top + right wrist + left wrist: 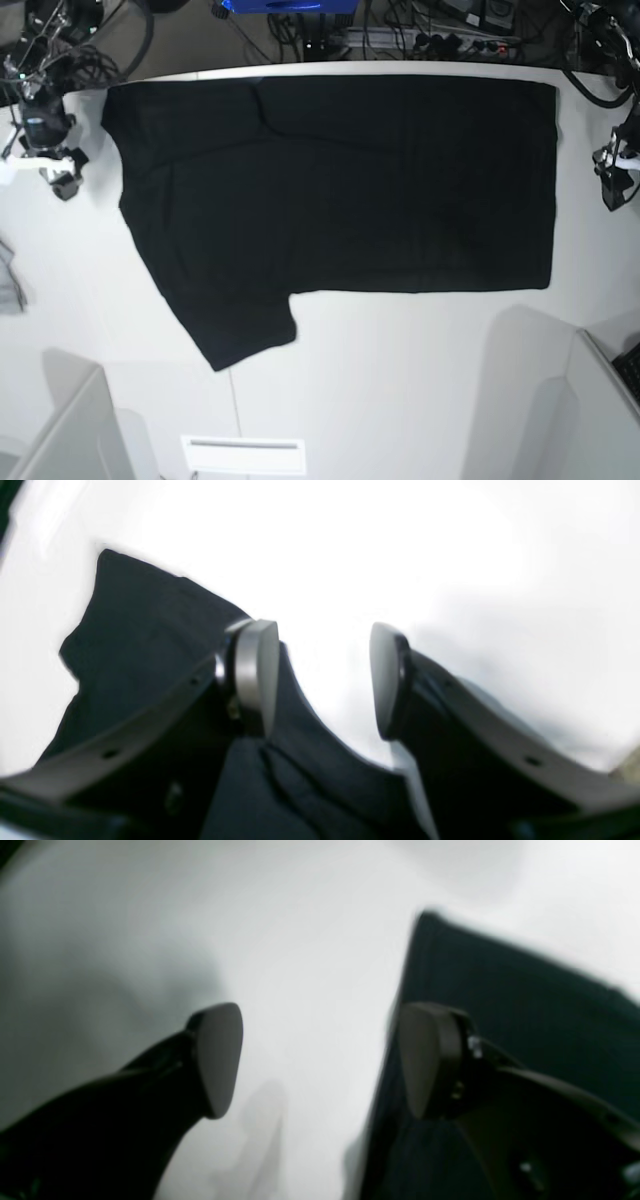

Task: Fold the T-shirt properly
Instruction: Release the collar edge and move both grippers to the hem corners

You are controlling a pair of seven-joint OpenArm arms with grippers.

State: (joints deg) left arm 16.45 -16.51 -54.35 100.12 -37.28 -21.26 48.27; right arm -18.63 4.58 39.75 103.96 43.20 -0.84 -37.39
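The black T-shirt (pixel 340 185) lies flat on the white table (pixel 400 380). Both grippers, left (pixel 320 1060) and right (pixel 325 680), are partly open, holding nothing.

White table (pixel 400 380), tangled cables (pixel 420 35) beyond its far edge.

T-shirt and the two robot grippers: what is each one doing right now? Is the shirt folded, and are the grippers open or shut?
Large black cloth T-shirt: lying flat on the white table, plain side up, one sleeve sticking out at the near edge, held by nothing.
Left gripper: open, empty, beside the shirt's edge.
Right gripper: open, empty, over the shirt's edge.
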